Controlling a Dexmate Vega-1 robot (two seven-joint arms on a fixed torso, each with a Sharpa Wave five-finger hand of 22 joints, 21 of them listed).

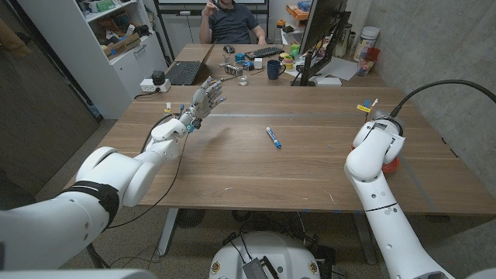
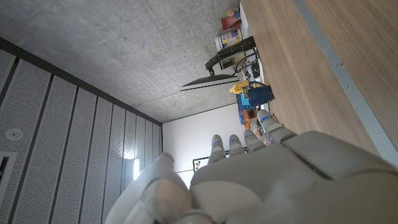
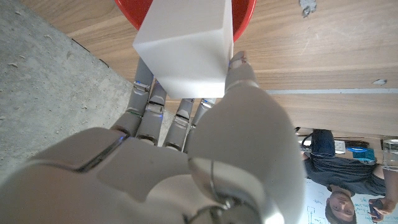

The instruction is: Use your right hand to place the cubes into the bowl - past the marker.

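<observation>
A white cube (image 3: 185, 45) is gripped between the fingers and thumb of my right hand (image 3: 205, 155), right over the red bowl (image 3: 244, 14). In the head view my right arm (image 1: 375, 149) bends over the table's right side and hides that hand; a sliver of the red bowl (image 1: 392, 163) shows beside it. The blue marker (image 1: 273, 137) lies mid-table, left of the bowl. The small yellow and blue pieces on the right are cable tags on my right arm's wrist. My left hand (image 1: 208, 98) is raised over the left of the table, fingers spread and holding nothing; its palm side shows in the left wrist view.
A person (image 1: 231, 22) sits behind the table's far edge. Near there stand a laptop (image 1: 184, 72), a keyboard (image 1: 264, 52), a dark mug (image 1: 274, 69), a monitor (image 1: 319, 31) and cans (image 1: 366, 48). A pale tape line (image 1: 310, 115) crosses the table.
</observation>
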